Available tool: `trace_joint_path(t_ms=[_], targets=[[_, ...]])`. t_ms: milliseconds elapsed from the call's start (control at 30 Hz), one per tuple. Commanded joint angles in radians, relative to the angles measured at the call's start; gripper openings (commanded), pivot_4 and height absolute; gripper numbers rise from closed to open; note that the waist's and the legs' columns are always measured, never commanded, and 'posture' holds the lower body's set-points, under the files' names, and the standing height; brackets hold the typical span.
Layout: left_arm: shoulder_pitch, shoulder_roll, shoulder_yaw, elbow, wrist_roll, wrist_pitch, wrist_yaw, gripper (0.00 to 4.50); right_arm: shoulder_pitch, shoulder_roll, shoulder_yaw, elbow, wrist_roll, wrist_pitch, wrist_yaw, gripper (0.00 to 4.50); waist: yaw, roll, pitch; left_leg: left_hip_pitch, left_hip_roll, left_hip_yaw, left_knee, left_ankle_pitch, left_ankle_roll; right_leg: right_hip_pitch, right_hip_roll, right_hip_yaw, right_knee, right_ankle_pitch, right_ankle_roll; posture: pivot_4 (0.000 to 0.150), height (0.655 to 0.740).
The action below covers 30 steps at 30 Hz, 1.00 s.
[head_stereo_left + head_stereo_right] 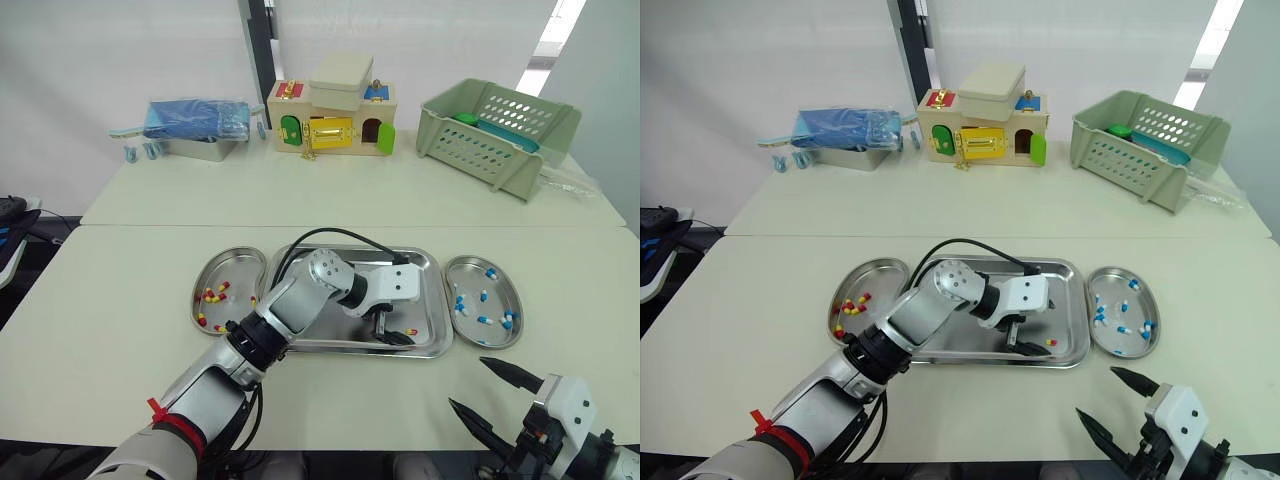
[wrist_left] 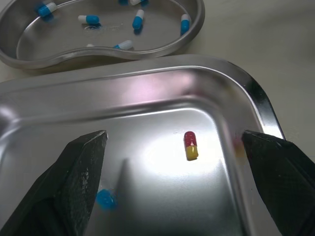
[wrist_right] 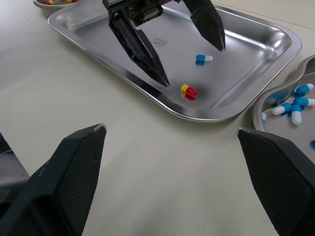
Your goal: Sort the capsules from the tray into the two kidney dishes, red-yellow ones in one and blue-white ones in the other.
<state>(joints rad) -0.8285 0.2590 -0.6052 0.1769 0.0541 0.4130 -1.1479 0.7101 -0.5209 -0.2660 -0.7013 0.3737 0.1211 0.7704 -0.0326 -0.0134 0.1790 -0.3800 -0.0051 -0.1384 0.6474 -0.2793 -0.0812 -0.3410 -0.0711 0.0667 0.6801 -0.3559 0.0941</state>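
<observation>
Pale worktop (image 1: 120,300), tray (image 1: 428,285) in the middle, one kidney dish on each side.

Target now: the red-yellow capsule (image 2: 191,145), lying flat in the tray's near-right corner, close to the rim. We see it between the fingers of the left hand (image 2: 172,137), which are spread wide and hold nothing. It sits nearer one finger than the other.

Its long axis runs crosswise to the line between the fingertips, so closing should pinch it across the narrow sides. Alignment looks good to us. It needs a small shift to centre, then a drop to the tray floor.

One blue-white capsule (image 3: 204,58) also lies in the tray, just beside the other finger. We judge it could get nudged on closing.

The left dish (image 1: 232,262) holds the red-yellow ones and the right dish (image 1: 497,335) the blue-white ones. So this capsule has to cross the whole tray to the robot's left.

The right hand (image 1: 467,381) hovers over the worktop's near edge, well apart from the tray. Its fingers are wide too, with nothing in them.

The left arm is clearly nearer, so we'd leave the right out of this pick.
</observation>
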Motion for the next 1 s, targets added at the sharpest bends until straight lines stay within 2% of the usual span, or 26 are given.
trace_joint_path(t_ms=[33, 400, 533, 900, 1000], targets=[[0.000, -0.014, -0.019, 0.014, 0.019, -0.039, -0.001, 4.49, -0.007, 0.001, 0.004, -0.038, 0.006, 0.005, -0.022, 4.50, 0.000, 0.000, 0.000, 0.000, 0.000, 0.000, 0.000, 0.000, 0.000, 0.000, 0.000, 0.000, 0.000, 0.000, 0.000, 0.150, 0.7400], [-0.007, -0.064, -0.035, 0.123, 0.072, -0.101, 0.017, 4.49, -0.002, -0.001, 0.014, -0.056, 0.006, 0.018, -0.043, 4.50, 0.001, 0.000, 0.000, 0.000, 0.000, 0.000, 0.000, 0.000, 0.000, 0.000, 0.000, 0.000, 0.000, 0.000, 0.000, 0.150, 0.7400], [-0.009, -0.072, -0.033, 0.139, 0.082, -0.116, 0.013, 3.62, 0.000, -0.001, 0.013, -0.055, 0.005, 0.016, -0.043, 4.50, 0.001, 0.000, 0.000, 0.000, 0.000, 0.000, 0.000, 0.000, 0.000, 0.000, 0.000, 0.000, 0.000, 0.000, 0.000, 0.150, 0.7400], [0.009, -0.058, -0.040, 0.125, 0.101, -0.121, -0.001, 0.02, 0.007, 0.001, 0.013, -0.040, 0.002, 0.004, -0.039, 4.50, 0.000, 0.000, 0.000, 0.000, 0.000, 0.000, 0.000, 0.000, 0.000, 0.000, 0.000, 0.000, 0.000, 0.000, 0.000, 0.150, 0.7400], [0.012, -0.054, -0.041, 0.118, 0.101, -0.119, -0.004, 0.02, 0.007, 0.002, 0.016, -0.035, 0.000, -0.001, -0.036, 4.50, 0.000, 0.000, 0.000, 0.000, 0.000, 0.000, 0.000, 0.000, 0.000, 0.000, 0.000, 0.000, 0.000, 0.000, 0.000, 0.150, 0.7400]])
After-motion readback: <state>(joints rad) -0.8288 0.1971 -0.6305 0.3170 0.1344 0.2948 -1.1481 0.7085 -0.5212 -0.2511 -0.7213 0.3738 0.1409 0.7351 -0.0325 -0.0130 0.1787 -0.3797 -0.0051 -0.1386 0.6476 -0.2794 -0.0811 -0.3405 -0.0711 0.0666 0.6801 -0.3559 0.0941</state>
